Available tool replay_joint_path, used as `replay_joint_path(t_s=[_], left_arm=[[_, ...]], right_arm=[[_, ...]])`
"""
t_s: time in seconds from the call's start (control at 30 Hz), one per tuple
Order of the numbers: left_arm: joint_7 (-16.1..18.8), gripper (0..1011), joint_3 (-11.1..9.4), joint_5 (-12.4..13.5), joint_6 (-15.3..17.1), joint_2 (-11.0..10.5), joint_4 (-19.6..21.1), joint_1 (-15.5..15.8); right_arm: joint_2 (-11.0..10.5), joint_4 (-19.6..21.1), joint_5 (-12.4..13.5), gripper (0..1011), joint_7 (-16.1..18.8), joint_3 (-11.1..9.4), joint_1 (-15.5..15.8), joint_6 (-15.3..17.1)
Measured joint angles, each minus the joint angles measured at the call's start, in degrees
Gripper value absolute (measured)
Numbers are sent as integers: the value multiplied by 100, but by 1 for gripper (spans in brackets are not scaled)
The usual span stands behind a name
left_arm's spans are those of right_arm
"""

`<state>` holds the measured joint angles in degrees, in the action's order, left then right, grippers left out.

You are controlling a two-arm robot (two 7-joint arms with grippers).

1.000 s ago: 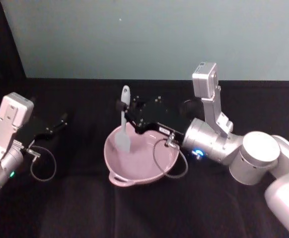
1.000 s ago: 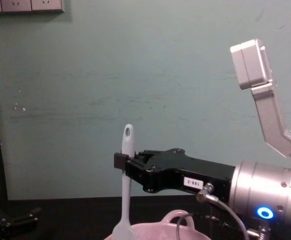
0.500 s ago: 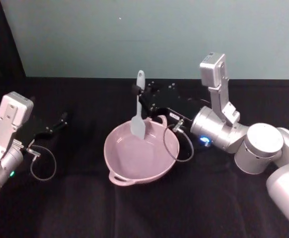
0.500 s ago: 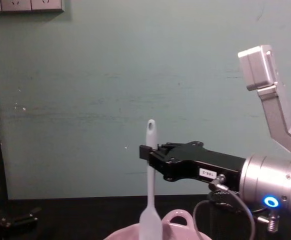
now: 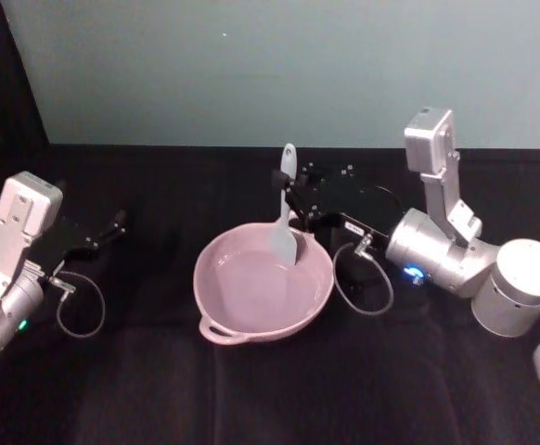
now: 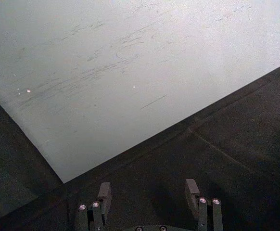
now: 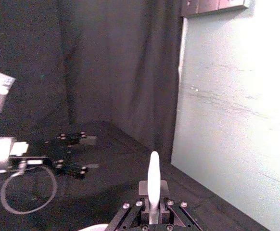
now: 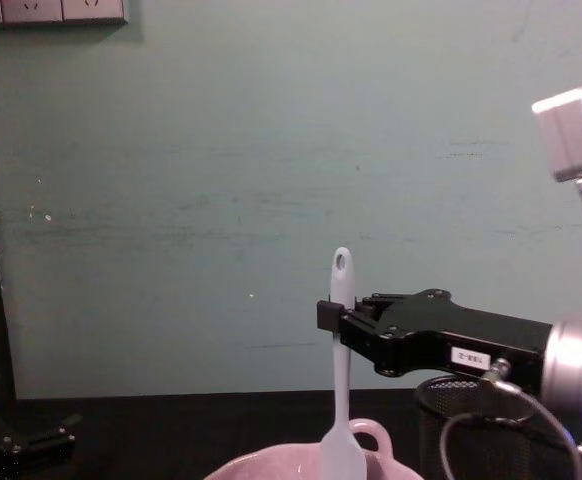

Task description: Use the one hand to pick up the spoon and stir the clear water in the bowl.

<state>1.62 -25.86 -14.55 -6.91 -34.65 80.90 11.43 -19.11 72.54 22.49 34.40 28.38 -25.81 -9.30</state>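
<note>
**Item 1: right gripper** (image 5: 287,190). Black, with a white label, on a silver arm that reaches in from the right over the far side of the bowl. The jaws are closed narrowly on the spoon's handle, gripping it in its upper part, a little below the hole end. In the right wrist view the handle stands up between the two jaws (image 7: 152,211).

**Item 2: spoon** (image 5: 285,209). Slim and white. Its long axis is close to vertical, with the hole end up and the flat blade down. In the chest view (image 8: 341,350) the handle rises above the gripper and the blade hangs in front of the bowl's far rim. The blade sits inside the bowl at its far right part. Whether it touches the water cannot be told.

**Item 3: bowl** (image 5: 251,317). Pale pink and glossy, at the middle of the black surface (image 5: 159,389). Its loop handle (image 8: 371,435) is on the far rim, just beside the spoon.

**Item 4: mesh cup** (image 8: 466,405). Black wire, to the right of the bowl, below the right gripper's body.

**Item 5: left gripper** (image 5: 112,227). Parked at the left, well apart from the bowl. Its jaws (image 6: 148,190) are wide apart with nothing between them.
</note>
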Motion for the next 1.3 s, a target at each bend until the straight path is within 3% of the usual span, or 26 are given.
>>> replay_joint_path(t_s=[0.37,0.67,0.87,1.03,1.3], left_arm=[[0,1011,0,0,0,0,0,0],[0,1011,0,0,0,0,0,0],[0,1011,0,0,0,0,0,0],[0,1012,0,0,0,0,0,0],[0,1011,0,0,0,0,0,0]], right_arm=[[-380,799,295,118,303,24,464,185],[-357,958,406,118,353,215,487,345],[-152,719,415,118,351,377,301,387],[72,370,340,118,279,462,123,237],[389,-277,138,118,82,440,-151,-55]])
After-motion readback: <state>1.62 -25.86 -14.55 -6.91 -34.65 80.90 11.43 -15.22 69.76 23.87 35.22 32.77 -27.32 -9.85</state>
